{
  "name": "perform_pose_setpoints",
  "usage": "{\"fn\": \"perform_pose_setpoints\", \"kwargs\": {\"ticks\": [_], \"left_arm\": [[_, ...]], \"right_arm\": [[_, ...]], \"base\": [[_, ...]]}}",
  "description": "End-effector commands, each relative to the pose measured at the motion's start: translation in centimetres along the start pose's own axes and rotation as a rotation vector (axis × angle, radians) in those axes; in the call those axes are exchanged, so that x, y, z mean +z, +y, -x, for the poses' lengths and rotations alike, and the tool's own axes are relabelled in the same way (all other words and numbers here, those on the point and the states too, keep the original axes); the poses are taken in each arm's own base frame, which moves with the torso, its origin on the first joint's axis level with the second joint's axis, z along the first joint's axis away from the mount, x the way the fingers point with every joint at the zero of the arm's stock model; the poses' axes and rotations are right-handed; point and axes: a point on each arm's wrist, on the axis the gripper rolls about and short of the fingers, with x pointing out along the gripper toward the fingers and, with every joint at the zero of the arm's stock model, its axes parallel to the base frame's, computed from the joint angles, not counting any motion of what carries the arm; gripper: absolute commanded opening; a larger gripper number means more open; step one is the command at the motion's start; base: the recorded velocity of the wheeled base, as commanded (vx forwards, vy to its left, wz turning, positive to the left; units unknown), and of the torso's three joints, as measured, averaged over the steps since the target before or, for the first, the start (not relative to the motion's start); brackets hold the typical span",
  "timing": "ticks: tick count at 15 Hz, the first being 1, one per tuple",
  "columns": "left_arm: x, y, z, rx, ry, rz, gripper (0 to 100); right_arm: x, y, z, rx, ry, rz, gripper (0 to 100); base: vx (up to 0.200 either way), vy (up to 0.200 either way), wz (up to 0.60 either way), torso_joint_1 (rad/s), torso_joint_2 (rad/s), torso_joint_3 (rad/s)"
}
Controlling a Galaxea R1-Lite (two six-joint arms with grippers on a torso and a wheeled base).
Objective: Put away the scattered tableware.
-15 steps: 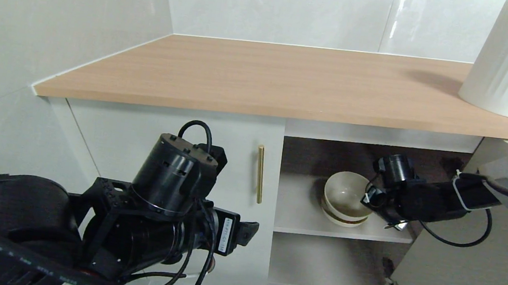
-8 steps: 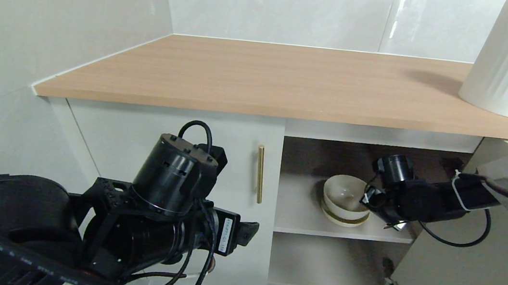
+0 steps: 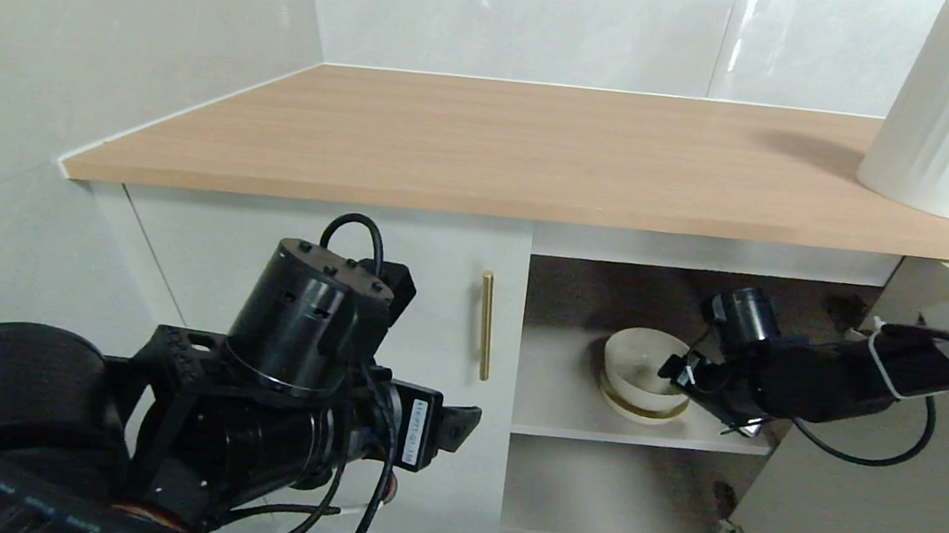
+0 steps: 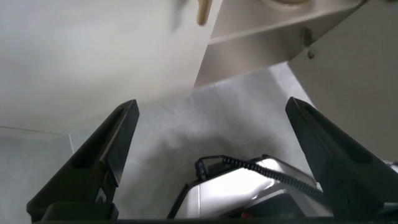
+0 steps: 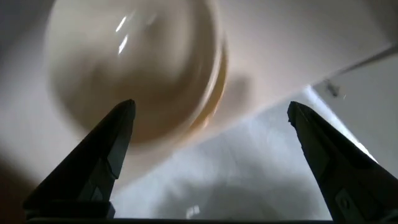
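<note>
A cream bowl sits stacked on a plate on the upper shelf (image 3: 553, 403) of the open cabinet (image 3: 591, 494), right under the wooden table (image 3: 499, 143). Right tool (image 3: 683, 378) hangs just beside the stack's rim, fingers spread wide and gripping nothing. The left tool (image 4: 211, 165) is spread and empty too, low before the closed door (image 3: 196, 250) with the gold handle (image 3: 484, 326).
</note>
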Motion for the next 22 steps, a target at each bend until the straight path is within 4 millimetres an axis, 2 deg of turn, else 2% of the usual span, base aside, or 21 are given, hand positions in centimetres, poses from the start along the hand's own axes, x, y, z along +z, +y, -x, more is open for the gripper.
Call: {"fn": "perform_pose_setpoints", "kwargs": {"ticks": [1, 3, 5, 7, 8, 10, 13, 22], "left_arm": [[0.8, 1.7, 1.7, 0.024, -0.048, 0.043, 100], [0.5, 3.9, 3.1, 0.069, -0.069, 0.087, 100], [-0.1, 4.9, 4.5, 0.084, -0.082, 0.089, 100], [-1.6, 5.7, 5.4, 0.098, -0.062, 0.061, 100], [-2.1, 6.4, 5.9, 0.119, -0.065, 0.059, 100], [-2.5, 7.2, 6.7, 0.140, -0.077, 0.062, 100], [-3.2, 7.4, 6.7, 0.145, -0.055, 0.057, 100], [-3.2, 7.4, 6.9, 0.144, -0.061, 0.057, 100]], "right_arm": [[-0.1, -0.1, 6.8, 0.143, 0.033, 0.117, 100], [-1.0, -0.1, 12.5, 0.217, 0.043, 0.253, 100], [-2.4, -0.8, 17.2, 0.244, 0.088, 0.318, 100], [-3.2, -2.7, 20.5, 0.263, 0.091, 0.357, 100], [-3.6, -3.5, 21.4, 0.267, 0.089, 0.382, 100], [-4.7, -5.2, 22.6, 0.257, 0.116, 0.404, 100], [-6.1, -6.4, 23.6, 0.261, 0.133, 0.445, 100], [-7.2, -6.9, 24.7, 0.264, 0.179, 0.538, 100]], "base": [[0.000, 0.000, 0.00, 0.000, 0.00, 0.000], [0.000, 0.000, 0.00, 0.000, 0.00, 0.000], [0.000, 0.000, 0.00, 0.000, 0.00, 0.000], [0.000, 0.000, 0.00, 0.000, 0.00, 0.000], [0.000, 0.000, 0.00, 0.000, 0.00, 0.000], [0.000, 0.000, 0.00, 0.000, 0.00, 0.000], [-0.067, 0.000, 0.00, -0.001, 0.00, 0.001], [-0.200, 0.000, 0.00, 0.000, 0.00, 0.002]]}}
